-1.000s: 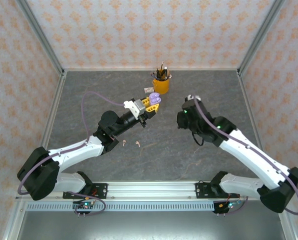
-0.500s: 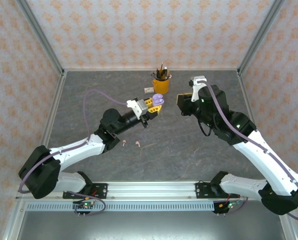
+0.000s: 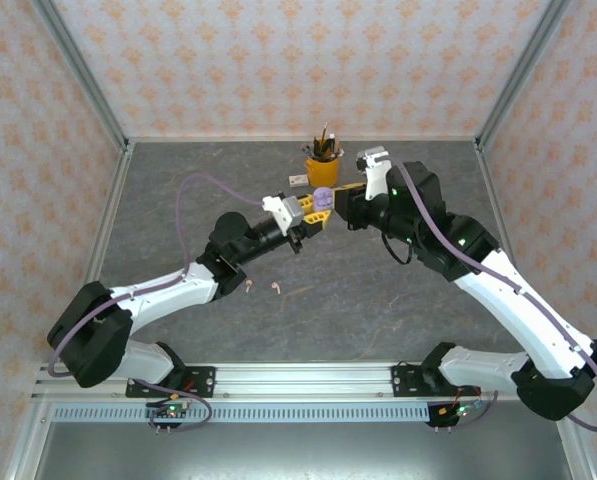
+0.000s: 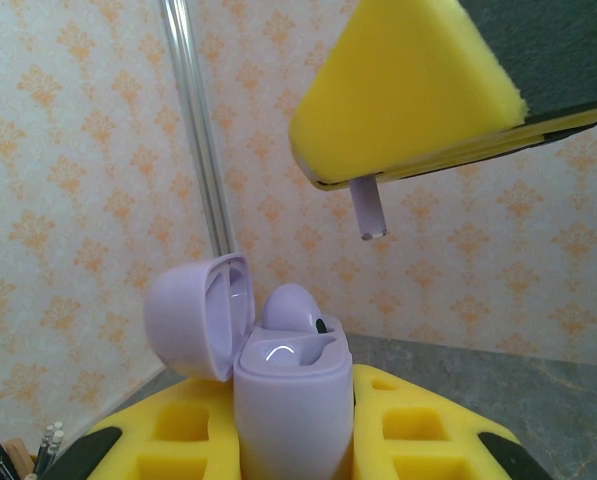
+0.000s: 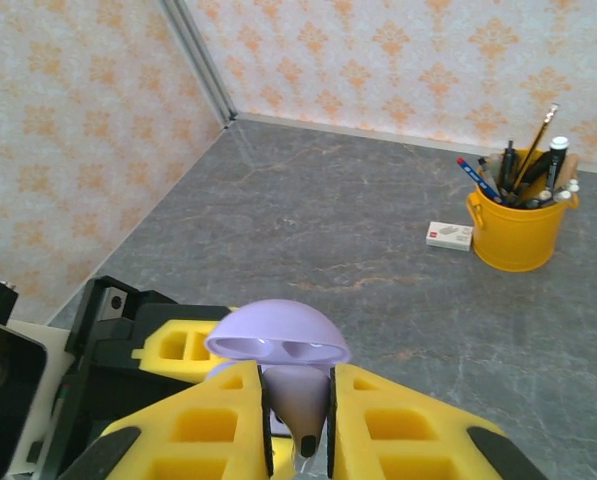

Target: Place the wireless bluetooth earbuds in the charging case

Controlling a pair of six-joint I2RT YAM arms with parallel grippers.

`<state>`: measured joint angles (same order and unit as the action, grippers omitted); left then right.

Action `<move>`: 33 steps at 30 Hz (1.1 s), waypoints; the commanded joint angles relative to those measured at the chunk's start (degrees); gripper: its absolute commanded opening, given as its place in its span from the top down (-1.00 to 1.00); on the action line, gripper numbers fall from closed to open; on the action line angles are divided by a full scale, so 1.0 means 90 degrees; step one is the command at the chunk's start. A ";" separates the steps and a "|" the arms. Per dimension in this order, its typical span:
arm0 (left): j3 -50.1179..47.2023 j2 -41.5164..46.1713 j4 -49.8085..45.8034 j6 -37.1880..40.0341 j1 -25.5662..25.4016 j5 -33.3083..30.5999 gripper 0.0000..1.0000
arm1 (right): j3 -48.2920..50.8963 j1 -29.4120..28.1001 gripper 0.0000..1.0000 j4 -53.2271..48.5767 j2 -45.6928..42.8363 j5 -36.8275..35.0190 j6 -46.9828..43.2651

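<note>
Right gripper (image 5: 298,405): pinched narrow on a lilac earbud (image 4: 366,210), stem poking out below the yellow pad. Left gripper (image 4: 293,440): clamped tight on the charging case (image 4: 288,400), lid (image 4: 193,315) tipped back, a second lilac bud (image 4: 293,305) already seated inside. The held bud hangs just above the case mouth and a little to one side, apart from it.

Step in hand, as I read it: drop this bud into the free well, which I can't make out clearly. Best done by bringing the stem in line with the well's axis first, then lowering slowly while my left holds steady. Stay off the lid and the seated bud, and let go only once it sits.

Pose: both arms reach inward from the near corners of the table (image 3: 398,310). Wrists meet in the air over its far half, just near of the pencil cup (image 3: 322,168) at the middle of the far edge.

Two pink earbuds (image 3: 250,286) lie on the table left of centre, untouched.
</note>
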<state>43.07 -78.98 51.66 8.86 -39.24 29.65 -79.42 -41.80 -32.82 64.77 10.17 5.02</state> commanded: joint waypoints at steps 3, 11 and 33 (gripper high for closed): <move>0.0231 -0.0047 0.0311 -0.0096 -0.0014 0.0122 1.00 | -0.0126 -0.0012 0.63 0.0336 0.0190 0.0312 -0.0037; 0.0292 -0.0101 0.0334 -0.0096 -0.0034 0.0114 1.00 | -0.0055 -0.0053 0.63 0.0463 0.0280 0.0412 0.0014; 0.0259 -0.0048 0.0388 -0.0125 -0.0083 0.0114 1.00 | 0.0356 -0.0053 0.64 0.0580 0.0431 0.0059 -0.0063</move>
<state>43.90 -79.92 51.81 8.43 -39.38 29.78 -77.32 -41.87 -28.69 67.46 12.40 5.06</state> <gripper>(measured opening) 0.206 0.181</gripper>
